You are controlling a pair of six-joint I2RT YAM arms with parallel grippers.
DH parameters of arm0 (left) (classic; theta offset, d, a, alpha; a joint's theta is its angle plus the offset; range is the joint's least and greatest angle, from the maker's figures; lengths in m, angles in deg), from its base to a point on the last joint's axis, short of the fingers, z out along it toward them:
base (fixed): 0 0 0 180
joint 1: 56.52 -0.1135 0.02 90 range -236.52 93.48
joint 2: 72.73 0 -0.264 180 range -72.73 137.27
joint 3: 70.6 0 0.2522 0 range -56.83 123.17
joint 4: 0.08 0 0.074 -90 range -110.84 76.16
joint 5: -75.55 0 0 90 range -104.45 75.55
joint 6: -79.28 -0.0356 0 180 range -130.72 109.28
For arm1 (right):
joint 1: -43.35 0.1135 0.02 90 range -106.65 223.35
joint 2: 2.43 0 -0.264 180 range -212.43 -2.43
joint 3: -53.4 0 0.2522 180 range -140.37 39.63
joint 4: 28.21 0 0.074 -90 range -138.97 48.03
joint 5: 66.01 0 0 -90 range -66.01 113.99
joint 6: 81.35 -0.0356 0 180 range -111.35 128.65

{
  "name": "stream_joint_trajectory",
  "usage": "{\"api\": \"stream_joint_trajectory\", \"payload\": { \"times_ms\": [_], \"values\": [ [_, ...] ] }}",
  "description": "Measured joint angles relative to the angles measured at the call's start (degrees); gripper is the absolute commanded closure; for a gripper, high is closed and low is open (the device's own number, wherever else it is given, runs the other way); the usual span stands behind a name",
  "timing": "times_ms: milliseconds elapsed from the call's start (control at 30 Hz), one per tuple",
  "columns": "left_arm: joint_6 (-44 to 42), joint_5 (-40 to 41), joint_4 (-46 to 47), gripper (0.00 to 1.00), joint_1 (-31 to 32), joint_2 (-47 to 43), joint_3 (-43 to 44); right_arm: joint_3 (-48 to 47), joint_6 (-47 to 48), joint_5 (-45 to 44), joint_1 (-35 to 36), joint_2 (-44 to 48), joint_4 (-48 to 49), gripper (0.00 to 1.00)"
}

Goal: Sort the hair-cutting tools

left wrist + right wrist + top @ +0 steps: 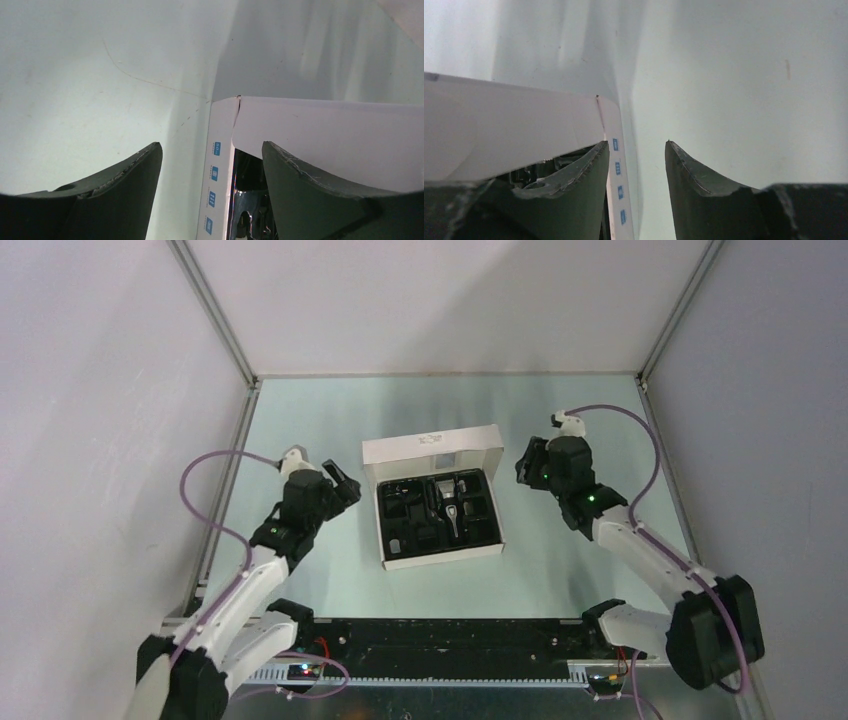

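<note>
The silver-grey and black handheld hair clipper (450, 505) lies in the black moulded tray (385, 552) of the open white cardboard box (430, 452). It is between the two arms, to the right of the left end effector (211, 145) and to the left of the right end effector (636, 142). The small black accessories (400, 512) sit in pockets around the clipper, too dark against the tray to tell apart.

Both end effectors are open and hold nothing. In each wrist view, a side wall of the box with blue printed icons runs up between the parted fingers (120, 190).

That wall is the main hazard. If either end effector closed on the wall, it would likely pinch cardboard rather than a tool. Any lift or pull would then drag the light box across the pale green bench (560, 570), or tip it and spill pieces out of their pockets.

A descent from here could also land a fingertip on the wall's top edge and crush it.

The upright lid flap stands just beyond both end effectors, so a forward sweep could push it and shove the whole box.

Reaching inward from both sides at once risks the arms meeting over the narrow tray. The clipper also looks snug in its recess, so a shallow grasp may slip off.
</note>
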Motion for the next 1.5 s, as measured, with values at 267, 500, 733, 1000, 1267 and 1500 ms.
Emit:
{"api": "stream_joint_trajectory", "payload": {
  "times_ms": [267, 500, 733, 1000, 1267, 1500],
  "values": [
    [0.04, -4.48, 6.88, 0.20, -0.09, 10.60, 0.74, -0.02, 0.00, 4.28, -0.09, -9.68, 10.73, 0.51],
    [0.79, -6.25, 9.16, 0.20, -0.09, 12.57, 0.81, -0.02, -0.20, 7.87, -0.07, -13.11, 14.03, 0.51],
    [1.07, -6.40, 9.62, 0.20, 0.15, 12.57, 0.81, -0.02, -0.42, 10.43, 0.09, -13.60, 14.93, 0.53],
    [1.90, -6.32, 9.86, 0.20, 0.70, 11.63, -0.85, -0.02, -0.63, 11.15, 1.84, -13.60, 14.49, 0.53],
    [2.01, -5.75, 9.64, 0.20, 0.85, 10.36, -1.66, 0.00, -0.68, 8.41, 3.26, -13.60, 13.66, 0.53],
    [2.19, -5.29, 8.35, 0.20, 1.11, 4.55, -5.49, 3.82, -0.61, 6.51, 2.71, -9.09, 11.50, 0.53]
  ]
}}
